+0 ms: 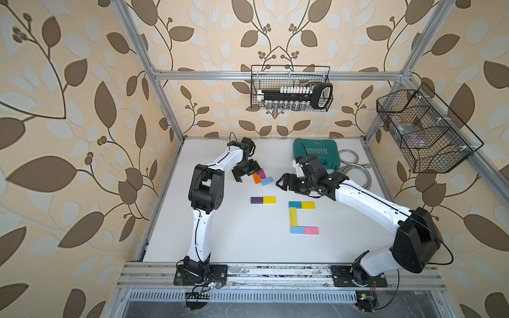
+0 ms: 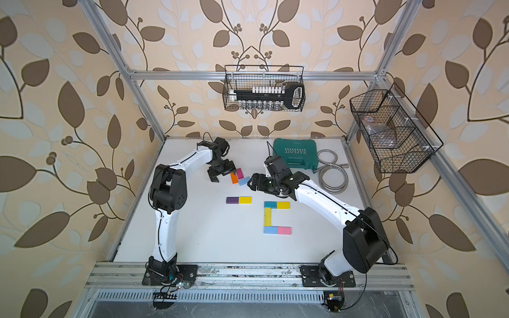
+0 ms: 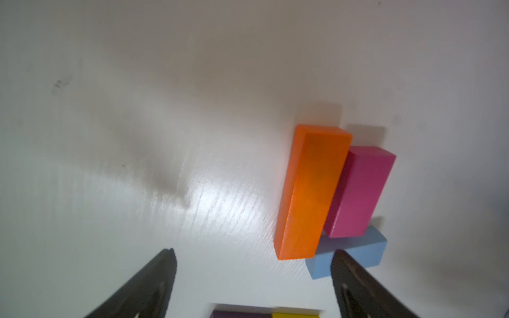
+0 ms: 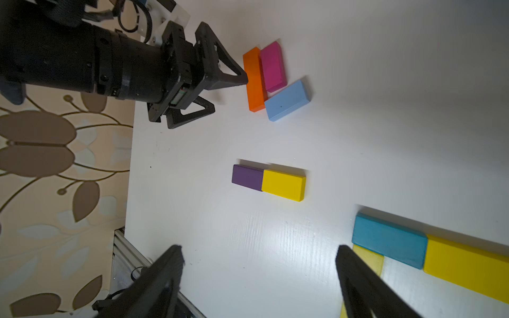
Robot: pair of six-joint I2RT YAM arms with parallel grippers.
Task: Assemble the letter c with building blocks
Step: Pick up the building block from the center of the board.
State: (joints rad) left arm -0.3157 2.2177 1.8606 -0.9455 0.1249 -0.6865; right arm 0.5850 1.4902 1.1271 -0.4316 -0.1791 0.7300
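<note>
The building blocks lie in three groups on the white table. Teal [image 1: 295,204], yellow [image 1: 308,205], a long yellow bar [image 1: 293,217], light blue [image 1: 297,230] and pink [image 1: 311,230] form a C. A purple block [image 1: 257,200] and a yellow one [image 1: 269,200] lie end to end. Orange [image 3: 311,192], magenta [image 3: 358,192] and light blue [image 3: 355,253] blocks cluster further back. My left gripper [image 3: 253,261] is open and empty, just short of the orange block's end, one finger beside the light blue block. My right gripper [image 4: 259,256] hovers open and empty near the C's teal corner.
A green tool case [image 1: 316,154] and a coiled metal hose [image 1: 358,170] lie at the back right of the table. Wire baskets [image 1: 292,88] hang on the back and right walls. The two arms' heads are close together near the block cluster.
</note>
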